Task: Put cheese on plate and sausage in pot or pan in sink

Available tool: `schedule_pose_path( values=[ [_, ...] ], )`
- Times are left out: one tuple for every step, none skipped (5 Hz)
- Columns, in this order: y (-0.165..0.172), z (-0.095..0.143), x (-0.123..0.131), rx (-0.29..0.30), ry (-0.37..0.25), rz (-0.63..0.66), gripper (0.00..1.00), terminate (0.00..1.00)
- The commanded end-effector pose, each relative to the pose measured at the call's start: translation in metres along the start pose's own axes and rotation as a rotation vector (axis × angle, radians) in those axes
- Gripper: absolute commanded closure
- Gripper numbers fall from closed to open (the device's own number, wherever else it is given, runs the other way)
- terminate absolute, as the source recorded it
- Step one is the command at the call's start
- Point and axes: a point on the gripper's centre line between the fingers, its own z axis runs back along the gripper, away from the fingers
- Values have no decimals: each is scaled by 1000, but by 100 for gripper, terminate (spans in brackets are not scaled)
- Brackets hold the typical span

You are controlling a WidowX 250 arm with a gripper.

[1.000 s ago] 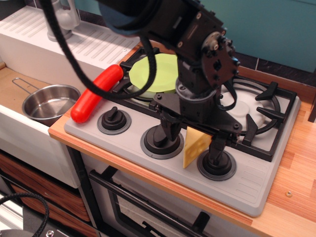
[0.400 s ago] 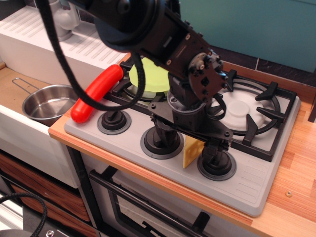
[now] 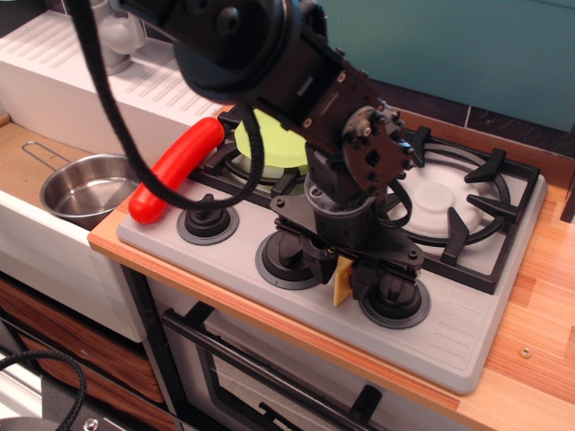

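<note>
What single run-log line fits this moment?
gripper: down around cheese, closure unclear | sausage: on stove edge | plate: bare, on burner | pan: in sink, empty

The yellow cheese (image 3: 342, 280) stands on edge at the stove's near side, mostly hidden. The red sausage (image 3: 174, 168) lies slanted on the stove's left. The light-green plate (image 3: 277, 136) rests far, partly hidden. The steel pan (image 3: 88, 187) sits in the sink (image 3: 27, 157), left.
</note>
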Motion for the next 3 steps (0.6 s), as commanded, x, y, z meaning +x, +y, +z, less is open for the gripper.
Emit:
schedule_pose_path(
  values=[
    [2,33,18,12,19,-7,100,0],
    [4,69,19,22,71,-15,100,0],
    [6,98,24,36,112,-13,100,0]
  ],
)
